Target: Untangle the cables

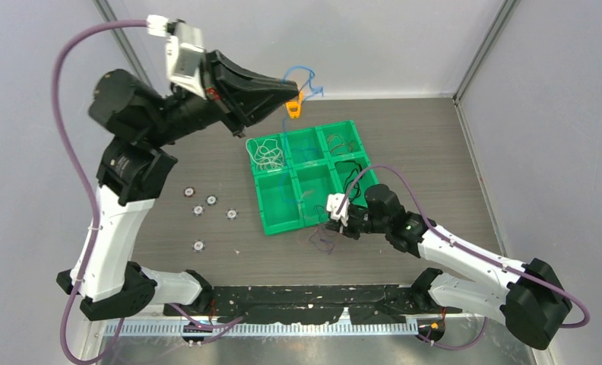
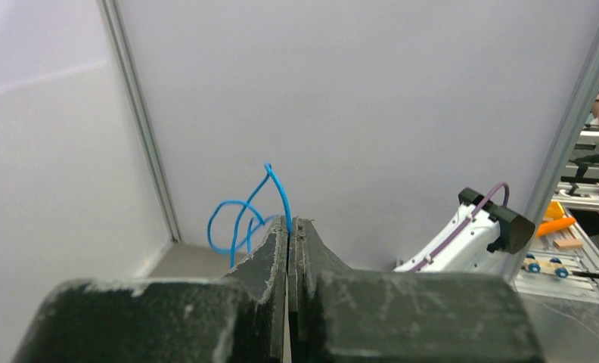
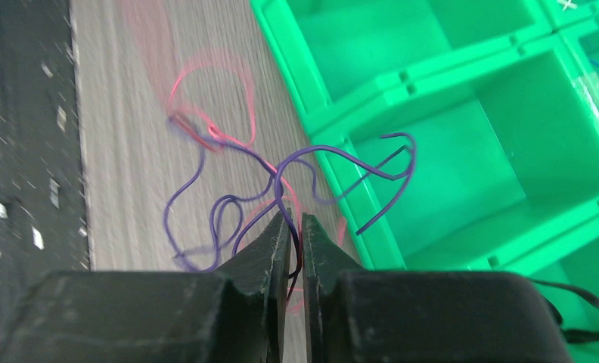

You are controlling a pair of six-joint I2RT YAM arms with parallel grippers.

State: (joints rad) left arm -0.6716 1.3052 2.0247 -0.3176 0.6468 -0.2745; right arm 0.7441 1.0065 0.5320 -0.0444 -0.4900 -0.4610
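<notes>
The left gripper (image 2: 290,227) had its jaws pinched on the blue cable (image 2: 240,219), held high above the tray (image 3: 448,72). The right gripper (image 3: 296,223) had its jaws almost closed on the purple cable (image 3: 311,151), tangled with the red cable (image 3: 206,132) beside the tray. The wire was probably light, springy and slippery, best pinched near a crossing.

A blue cable (image 2: 280,193) is held aloft, pinched in the left gripper (image 2: 290,224), with its loops curled above the tips. An orange plastic piece (image 1: 293,109) is seen hanging just beneath. White cables (image 1: 268,154) are coiled in the far left compartment of the tray (image 1: 283,228), and black ones (image 1: 353,173) in the near right one. A purple cable (image 3: 334,162) and a blurred red cable (image 3: 206,102) are tangled on the table beside the tray. The purple cable is nipped by the right gripper (image 3: 296,221).
</notes>
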